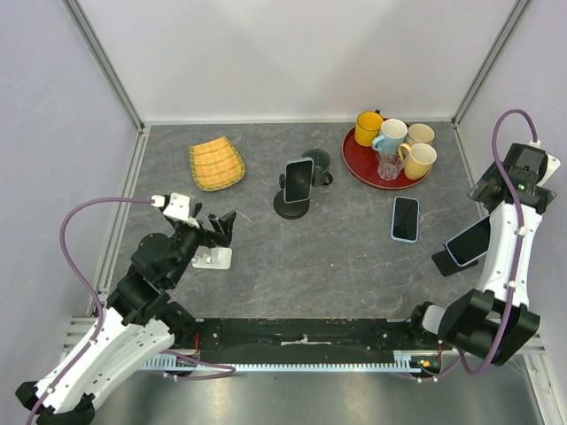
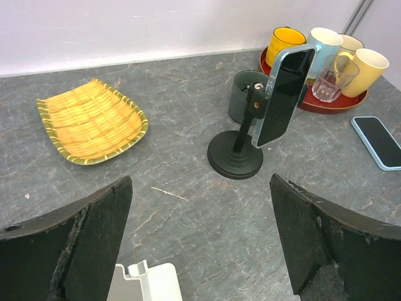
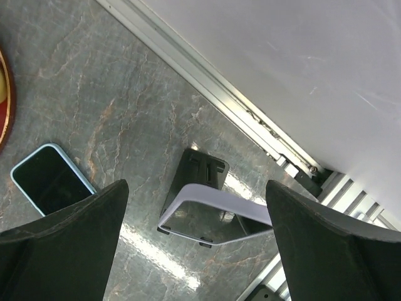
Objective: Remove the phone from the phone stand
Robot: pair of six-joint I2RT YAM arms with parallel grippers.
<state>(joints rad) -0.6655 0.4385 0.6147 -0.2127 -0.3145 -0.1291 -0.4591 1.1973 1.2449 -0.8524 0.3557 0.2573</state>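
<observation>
Both my left fingers (image 2: pixel 75 251) and right fingers (image 3: pixel 62 232) gape, empty; ahead of the left, blue-cased phone (image 2: pixel 283 94) clipped on black round-based stand (image 2: pixel 235 162).

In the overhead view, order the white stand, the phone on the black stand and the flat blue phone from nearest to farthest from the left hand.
1. White stand, right beside the left hand.
2. Phone on the black stand, mid-table.
3. Flat blue phone, right side.
</observation>
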